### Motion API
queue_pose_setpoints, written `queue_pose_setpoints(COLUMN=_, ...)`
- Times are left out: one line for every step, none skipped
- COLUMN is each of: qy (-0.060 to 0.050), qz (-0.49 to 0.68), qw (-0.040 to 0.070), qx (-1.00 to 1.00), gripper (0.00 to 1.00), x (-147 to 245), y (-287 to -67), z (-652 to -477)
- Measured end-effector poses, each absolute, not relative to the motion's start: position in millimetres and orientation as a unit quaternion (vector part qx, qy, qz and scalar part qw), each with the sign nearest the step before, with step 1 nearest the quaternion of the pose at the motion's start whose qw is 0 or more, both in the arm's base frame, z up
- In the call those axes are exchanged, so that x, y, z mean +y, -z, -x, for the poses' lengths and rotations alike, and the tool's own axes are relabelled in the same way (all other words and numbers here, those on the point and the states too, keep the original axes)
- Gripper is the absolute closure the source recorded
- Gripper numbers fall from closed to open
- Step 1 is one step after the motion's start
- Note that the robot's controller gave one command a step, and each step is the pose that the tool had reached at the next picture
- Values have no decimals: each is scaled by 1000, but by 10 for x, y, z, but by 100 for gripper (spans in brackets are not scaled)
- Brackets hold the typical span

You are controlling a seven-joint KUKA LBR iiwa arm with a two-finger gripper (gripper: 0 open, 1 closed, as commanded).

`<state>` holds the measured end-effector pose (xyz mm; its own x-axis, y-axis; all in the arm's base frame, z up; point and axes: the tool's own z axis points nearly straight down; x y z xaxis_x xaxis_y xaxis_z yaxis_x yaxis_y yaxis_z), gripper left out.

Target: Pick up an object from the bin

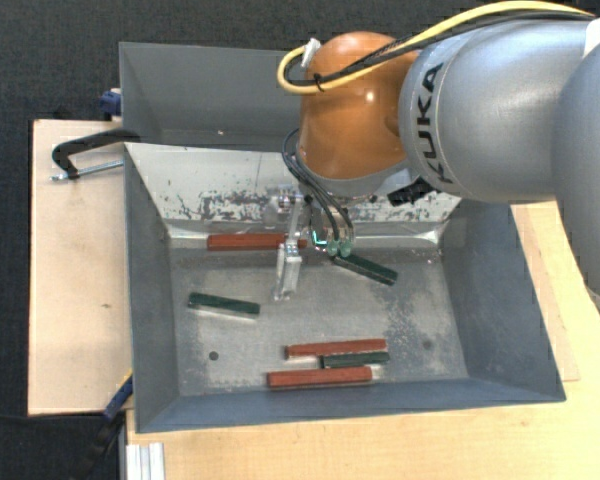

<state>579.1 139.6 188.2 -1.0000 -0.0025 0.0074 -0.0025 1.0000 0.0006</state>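
Note:
My gripper (284, 280) hangs under the arm's orange cover, over the back middle of the bin floor. A dark green flat bar (368, 267) lies slanted just to its right, with its upper left end tucked in at the gripper's body; whether it is held I cannot tell. A red-brown bar (244, 241) lies along the foot of the back wall, just left of the gripper. Another dark green bar (223, 305) lies on the floor to the lower left, apart from the gripper.
Near the front wall lie two red-brown bars (335, 348) (320, 377) with a short dark green bar (356, 360) between them. The arm and its orange cover hang over the bin's back right part. Sloping walls close in the floor.

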Motion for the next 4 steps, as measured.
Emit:
queue_pose_setpoints(qy=1, qz=0, qw=-1, qx=-1000, gripper=0, x=1390, y=-1930, z=-5809)
queue_pose_setpoints(qy=1, qz=-46, qw=-3, qx=-999, gripper=0, x=1564, y=-1549, z=-5617)
queue_pose_setpoints(qy=1, qz=-144, qw=-2, qx=-990, gripper=100, x=2138, y=-711, z=-5715)
queue_pose_setpoints(qy=1, qz=-144, qw=-2, qx=-990, gripper=100, x=2136, y=-711, z=-5716)
